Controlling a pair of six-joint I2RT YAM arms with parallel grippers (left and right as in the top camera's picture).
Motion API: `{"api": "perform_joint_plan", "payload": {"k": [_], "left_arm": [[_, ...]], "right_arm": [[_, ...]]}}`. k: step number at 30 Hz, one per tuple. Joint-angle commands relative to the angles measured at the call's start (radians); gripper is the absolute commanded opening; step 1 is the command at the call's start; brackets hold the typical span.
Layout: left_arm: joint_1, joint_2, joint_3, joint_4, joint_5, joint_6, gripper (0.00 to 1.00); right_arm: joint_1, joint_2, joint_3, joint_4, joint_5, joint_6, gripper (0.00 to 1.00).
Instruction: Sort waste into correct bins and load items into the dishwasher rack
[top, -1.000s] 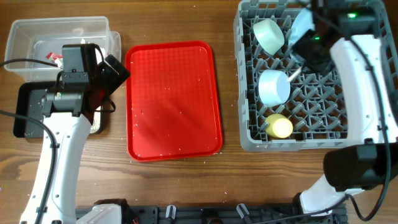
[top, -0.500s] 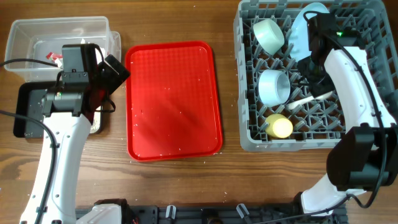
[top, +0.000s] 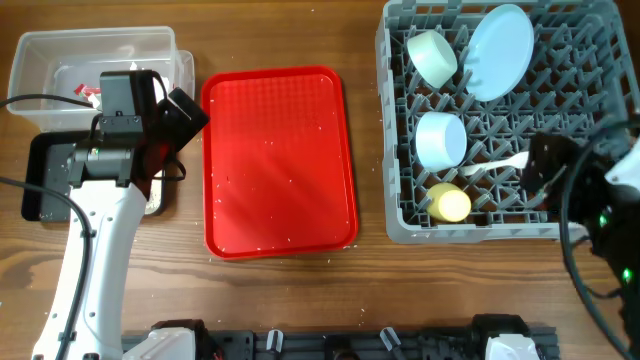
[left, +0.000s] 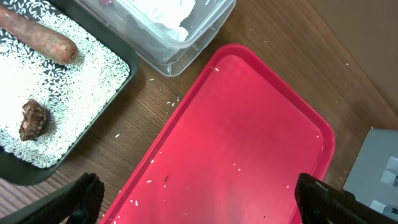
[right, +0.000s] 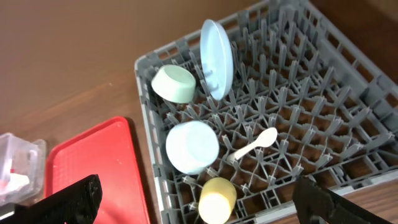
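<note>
Right gripper (right: 196, 193), spread empty, has drawn back toward the front edge of the square grey pegged plastic rack (right: 323, 93); left gripper (left: 199, 193), also spread, hangs beside the flat red plastic tray (left: 249, 143).

Brown wooden table (top: 280, 300) (visible grain); evenly lit.

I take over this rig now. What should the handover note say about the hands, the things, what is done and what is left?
Left hand: open, empty, at red tray edge.
Right hand: open, empty, above rack.
Rack holds plate, two bowls, cup, spoon.
Tub holds tissue and wrapper; black tray holds rice, stick, scrap.
Done: sorting and loading, it seems.
Left: perhaps a few stray grains on the red tray.
</note>
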Motion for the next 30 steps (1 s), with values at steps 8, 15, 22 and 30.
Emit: {"api": "perform_joint_plan", "payload": {"k": [8,15,22,30], "left_arm": [[-0.005,0.000,0.004,0.003,-0.014,0.005,1.00],[-0.005,0.000,0.004,0.003,-0.014,0.005,1.00],[-0.005,0.000,0.004,0.002,-0.014,0.005,1.00],[-0.005,0.000,0.004,0.003,-0.014,0.005,1.00]], "right_arm": [[-0.004,-0.036,-0.204,0.268,0.052,-0.072,1.00],[0.093,-0.480,-1.222,1.140,0.064,0.047,1.00],[0.140,-0.892,-1.565,1.183,0.100,0.050,1.00],[0.140,-0.941,-1.567,1.183,-0.002,0.002,1.00]]}}
